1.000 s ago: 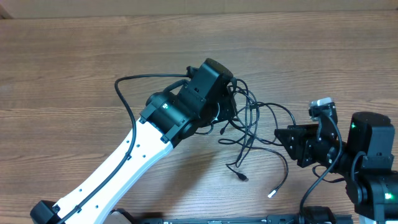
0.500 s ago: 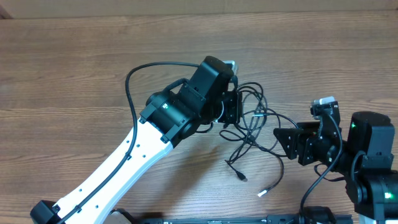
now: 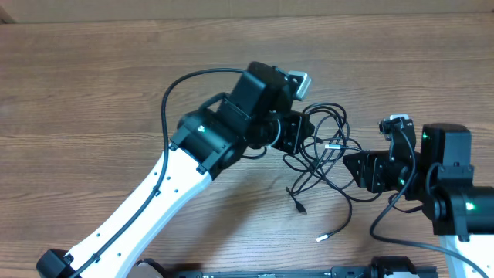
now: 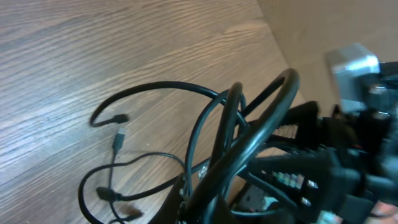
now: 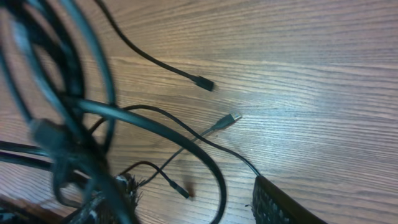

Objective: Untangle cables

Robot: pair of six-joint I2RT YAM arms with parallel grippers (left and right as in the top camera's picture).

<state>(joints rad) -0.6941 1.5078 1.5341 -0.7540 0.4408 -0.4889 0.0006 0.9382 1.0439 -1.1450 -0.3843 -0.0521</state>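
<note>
The cables (image 3: 320, 150) hang in a loose tangle above the wooden table (image 3: 93, 69), between the two arms and right of centre. The left gripper (image 3: 299, 133) is fully closed and, as far as the overhead view lets us judge, clamps the tangle's upper left part. In the left wrist view the strands rise close to the lens and hide the fingers.

The right gripper (image 3: 355, 166) sits at the tangle's right edge. Blurred strands cover it in the right wrist view, so we cannot tell whether it holds anything.

One silver-tipped plug (image 3: 323, 238) hangs apart, toward the front edge. The left arm's thick wire (image 3: 171, 93) arcs above the table.
</note>
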